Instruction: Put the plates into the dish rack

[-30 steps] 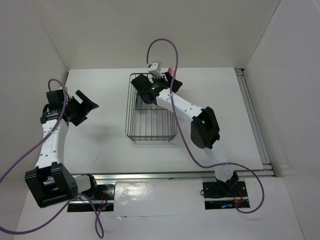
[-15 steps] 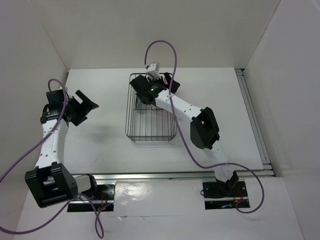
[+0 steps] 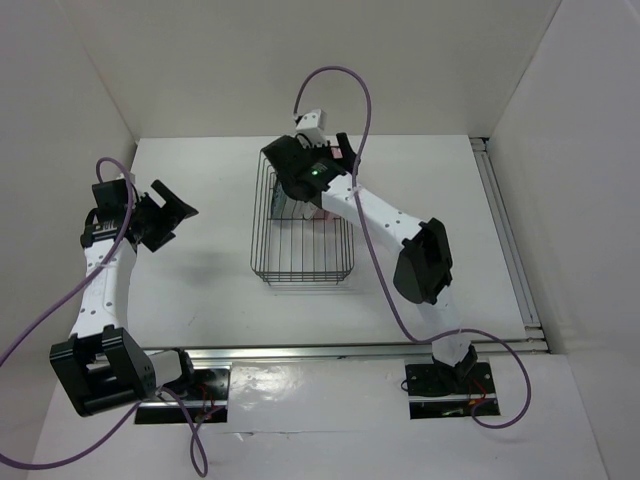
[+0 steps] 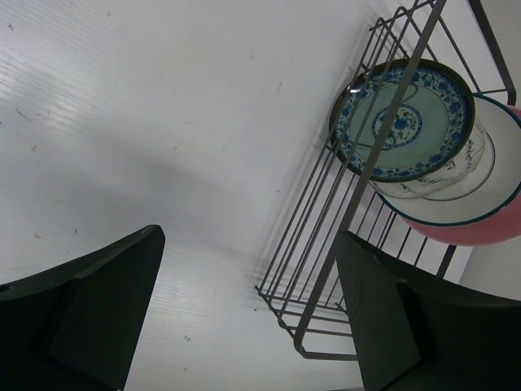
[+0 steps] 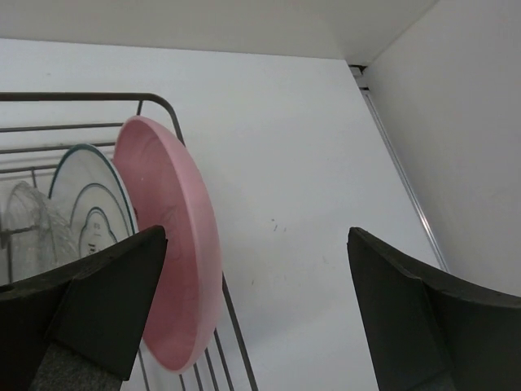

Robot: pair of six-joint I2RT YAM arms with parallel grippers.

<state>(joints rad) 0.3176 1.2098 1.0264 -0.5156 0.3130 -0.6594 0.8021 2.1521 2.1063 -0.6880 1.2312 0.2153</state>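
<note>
The dark wire dish rack (image 3: pixel 300 276) stands mid-table. In the left wrist view (image 4: pixel 324 244) the plates stand upright in it in a row: the teal-green patterned plate (image 4: pixel 403 120), the clear glass plate (image 4: pixel 462 167), a white plate with a dark rim (image 4: pixel 498 189) and the pink plate (image 4: pixel 480 232). In the right wrist view the pink plate (image 5: pixel 175 261) stands at the rack's end, with the white plate (image 5: pixel 89 208) and glass plate (image 5: pixel 28 220) behind it. My right gripper (image 3: pixel 287 168) (image 5: pixel 256 314) is open above the rack's far end, beside the pink plate. My left gripper (image 3: pixel 177 211) (image 4: pixel 244 326) is open and empty, left of the rack.
The rack's top wire (image 5: pixel 81 97) runs across the right wrist view. A metal rail (image 3: pixel 510 240) lines the table's right edge and white walls (image 3: pixel 90 80) enclose the table. The right arm's purple cable (image 3: pixel 345 85) loops above the rack.
My right gripper has lifted and drawn back over the rack's far end. The pink plate now stands in the rack apart from the gripper. The left arm has not moved.
</note>
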